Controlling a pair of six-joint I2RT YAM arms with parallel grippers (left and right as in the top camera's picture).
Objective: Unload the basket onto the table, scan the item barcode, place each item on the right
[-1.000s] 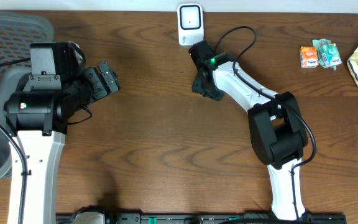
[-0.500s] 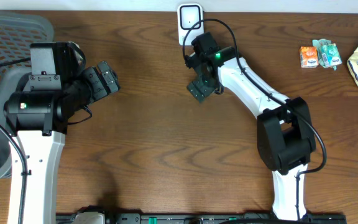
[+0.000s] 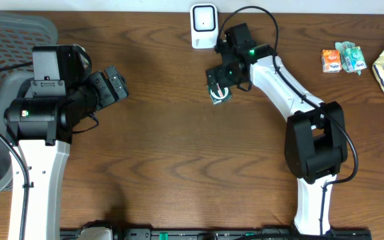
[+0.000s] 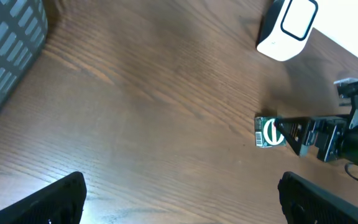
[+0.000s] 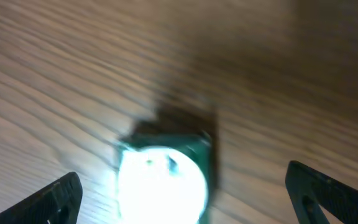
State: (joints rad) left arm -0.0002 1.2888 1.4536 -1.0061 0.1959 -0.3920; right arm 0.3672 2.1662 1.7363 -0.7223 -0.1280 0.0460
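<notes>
The right gripper (image 3: 220, 80) stands wide open just over the green packet (image 3: 219, 94). The packet lies on the tabletop (image 3: 179, 160) near the scanner (image 3: 204, 25), probably set down to re-grip it barcode-out. A second ago the gripper pinched it. The left gripper (image 3: 112, 83) waits open, unmoved.

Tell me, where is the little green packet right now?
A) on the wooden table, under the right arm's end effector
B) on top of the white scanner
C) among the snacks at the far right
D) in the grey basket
A: the green packet lies on the table beneath the right end effector, whose fingers stand wide apart, clear of it.
</notes>
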